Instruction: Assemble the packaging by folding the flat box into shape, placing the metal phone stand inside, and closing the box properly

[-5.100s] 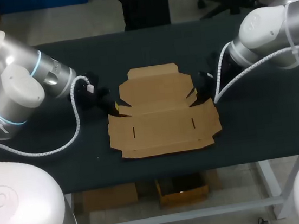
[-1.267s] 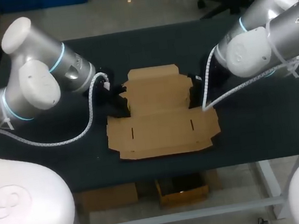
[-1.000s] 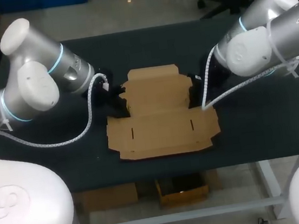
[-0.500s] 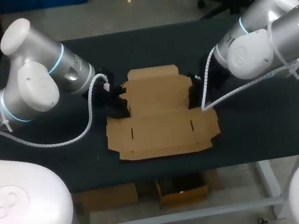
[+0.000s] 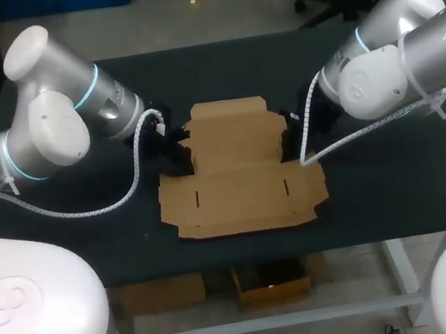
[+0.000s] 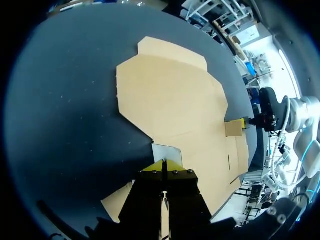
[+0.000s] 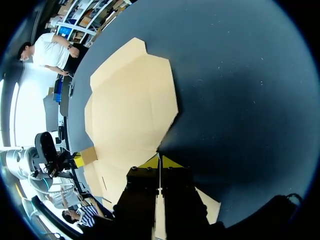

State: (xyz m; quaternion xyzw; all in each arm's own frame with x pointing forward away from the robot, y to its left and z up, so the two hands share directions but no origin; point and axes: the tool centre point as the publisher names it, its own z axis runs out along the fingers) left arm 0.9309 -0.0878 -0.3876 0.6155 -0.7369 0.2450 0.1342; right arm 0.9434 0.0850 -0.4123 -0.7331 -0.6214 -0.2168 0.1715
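Flat box (image 5: 239, 165) lies on the table (image 5: 389, 195), long axis running from one arm to the other. Your left gripper (image 6: 164, 169) is clenched on the left flap (image 6: 166, 152) and your right gripper (image 7: 160, 162) pinches the right flap (image 6: 232, 129). Each flap should fold inward. The finger contact is hard to make out, and no phone stand is in view.
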